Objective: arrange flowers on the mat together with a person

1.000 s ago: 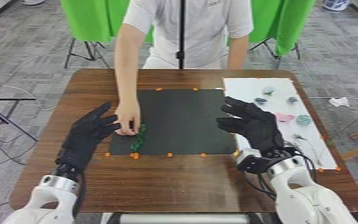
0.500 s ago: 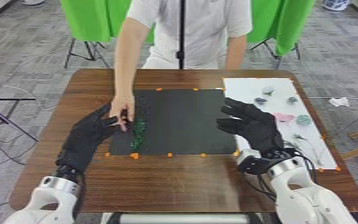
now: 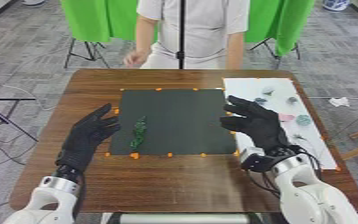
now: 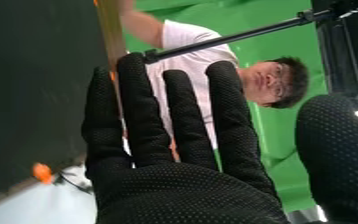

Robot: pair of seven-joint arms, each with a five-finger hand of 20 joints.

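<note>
Person's hand [image 3: 136,58] w/drawn from mat [image 3: 186,122]; green sprig [image 3: 139,134] slim, leafy, nr mat's L edge. L hand [image 3: 88,131], R hand [image 3: 261,129]: fingers open, nil held.

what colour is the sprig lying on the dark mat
The sprig is green, seen best in the head view.

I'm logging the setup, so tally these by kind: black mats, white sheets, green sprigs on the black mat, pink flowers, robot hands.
Black mat: 1
White sheet: 1
Green sprig: 1
Pink flower: 1
Robot hands, left hand and right hand: 2
Total: 6
</note>
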